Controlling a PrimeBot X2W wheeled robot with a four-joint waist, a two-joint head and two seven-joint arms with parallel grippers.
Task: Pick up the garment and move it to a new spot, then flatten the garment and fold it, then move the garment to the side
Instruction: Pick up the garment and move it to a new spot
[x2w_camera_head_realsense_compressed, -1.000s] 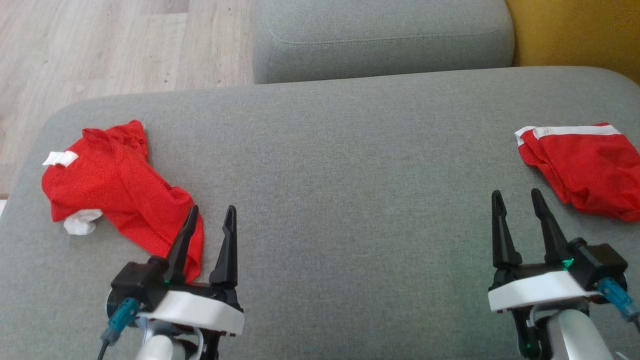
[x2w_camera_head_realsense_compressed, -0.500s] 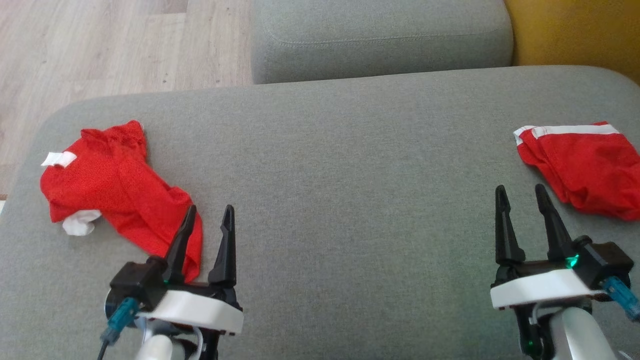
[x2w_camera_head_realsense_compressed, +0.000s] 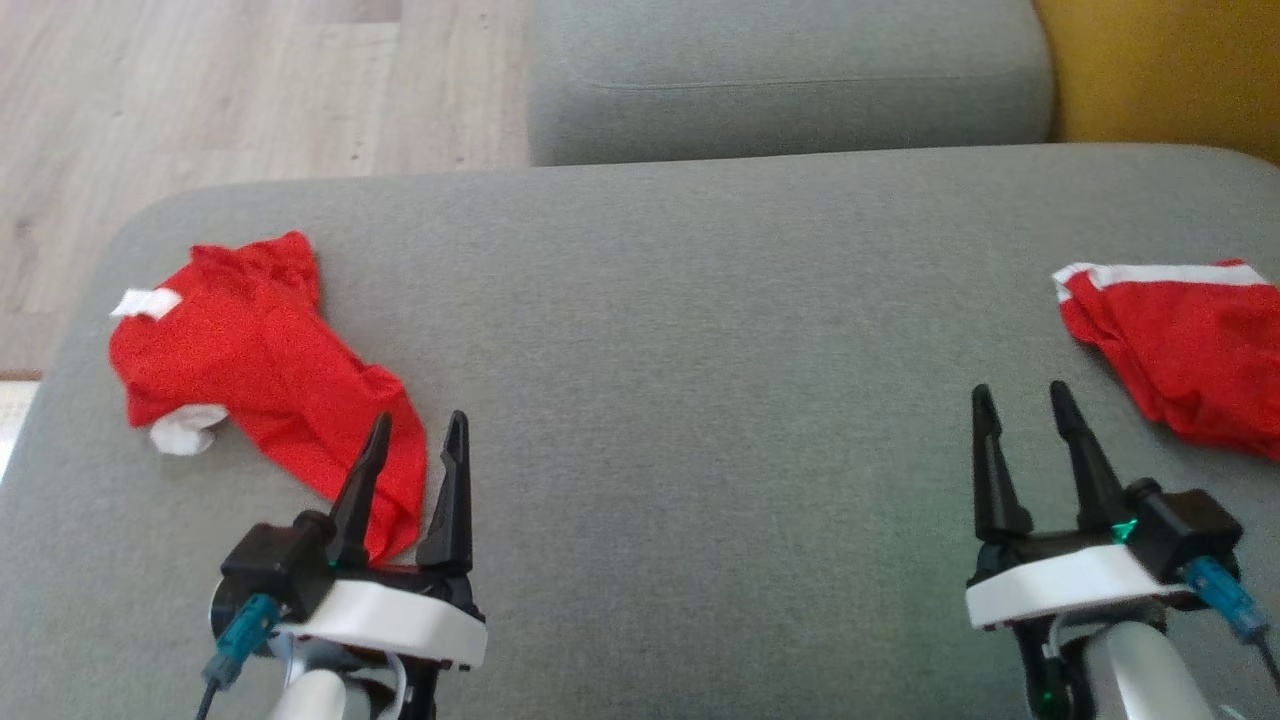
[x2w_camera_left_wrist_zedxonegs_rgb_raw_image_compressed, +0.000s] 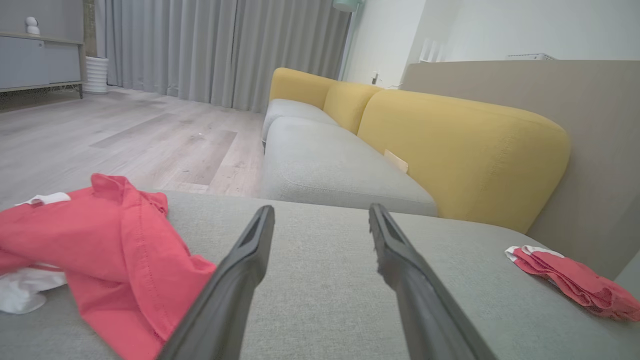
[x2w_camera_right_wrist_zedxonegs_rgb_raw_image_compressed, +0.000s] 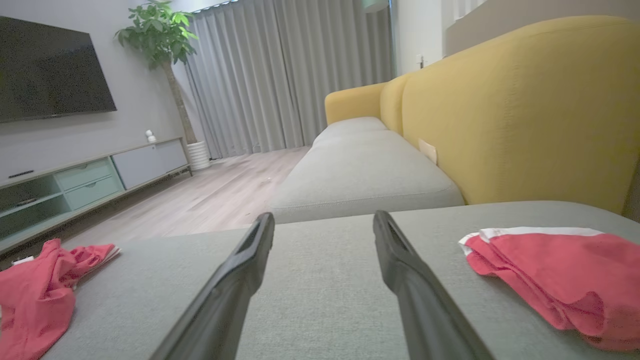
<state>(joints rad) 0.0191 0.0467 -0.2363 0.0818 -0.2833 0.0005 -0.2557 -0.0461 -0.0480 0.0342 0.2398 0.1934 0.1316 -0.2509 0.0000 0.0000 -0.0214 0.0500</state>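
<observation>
Both your grippers hover open over the grey cushion (x2w_camera_head_realsense_compressed: 700, 330) — nothing held.

Your left gripper (x2w_camera_head_realsense_compressed: 420, 417) has its two dark fingers spread. In the head view one finger overlaps the near tail of the crumpled red garment (x2w_camera_head_realsense_compressed: 260, 375). The left wrist view puts the cloth just beside that finger, but you cannot tell whether they touch. The garment lies bunched at the cushion's left end, with white patches at its edges. Your right gripper (x2w_camera_head_realsense_compressed: 1020, 388) is spread too and empty, near a folded red garment (x2w_camera_head_realsense_compressed: 1180, 350) with a white band — it lies at the cushion's right end, apart from the fingers.
</observation>
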